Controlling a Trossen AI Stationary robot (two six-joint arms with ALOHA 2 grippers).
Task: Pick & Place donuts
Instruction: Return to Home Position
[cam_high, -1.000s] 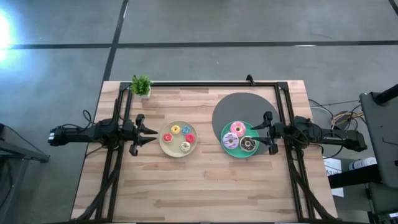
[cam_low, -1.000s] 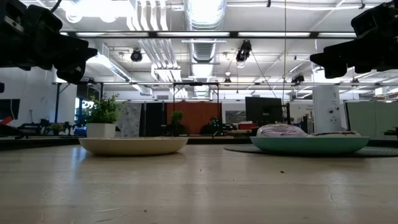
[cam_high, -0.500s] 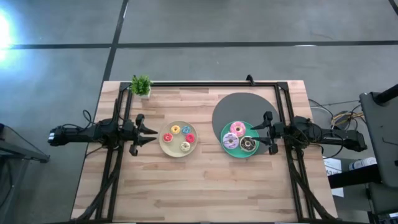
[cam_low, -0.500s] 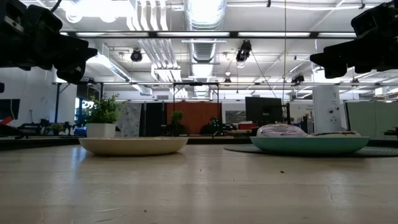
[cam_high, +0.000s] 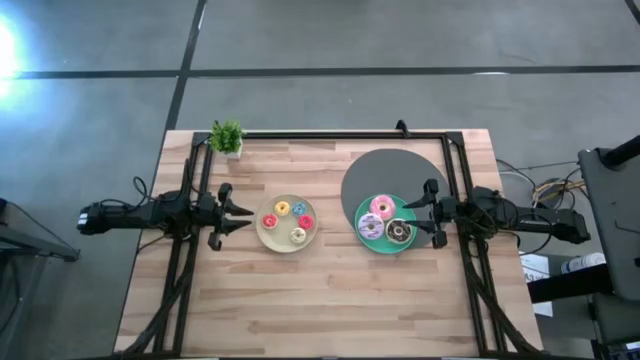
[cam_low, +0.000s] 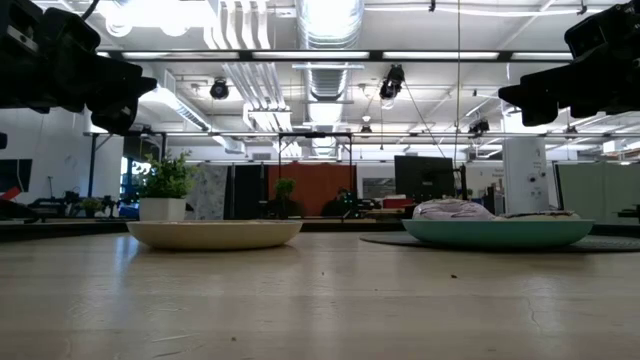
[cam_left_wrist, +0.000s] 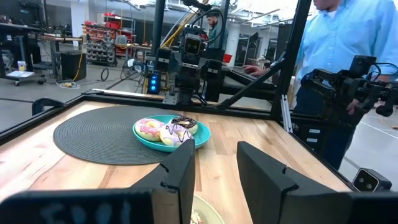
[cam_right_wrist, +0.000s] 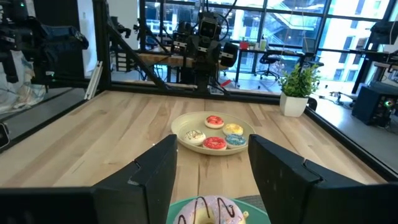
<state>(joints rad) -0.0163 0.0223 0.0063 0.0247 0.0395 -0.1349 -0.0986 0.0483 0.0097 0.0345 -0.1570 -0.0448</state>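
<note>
Several mini donuts, red (cam_high: 269, 221), yellow (cam_high: 283, 208), blue (cam_high: 298, 208) and others, lie on a cream plate (cam_high: 276, 238) left of the table's middle. The pink (cam_high: 381, 207), white-lilac (cam_high: 370, 227) and chocolate (cam_high: 399, 232) donuts lie on a teal plate (cam_high: 362, 212) at the right. My left gripper (cam_high: 248, 217) (cam_left_wrist: 214, 180) is open and empty, just left of the cream plate. My right gripper (cam_high: 412, 216) (cam_right_wrist: 214, 180) is open and empty over the teal plate's right rim, above the table.
The teal plate rests on a round dark grey mat (cam_high: 385, 170). A small potted plant (cam_high: 227, 137) stands at the far left corner. A black frame (cam_high: 330, 135) runs along the table's far edge and sides. A person in a blue shirt (cam_left_wrist: 348, 37) stands beyond the right side.
</note>
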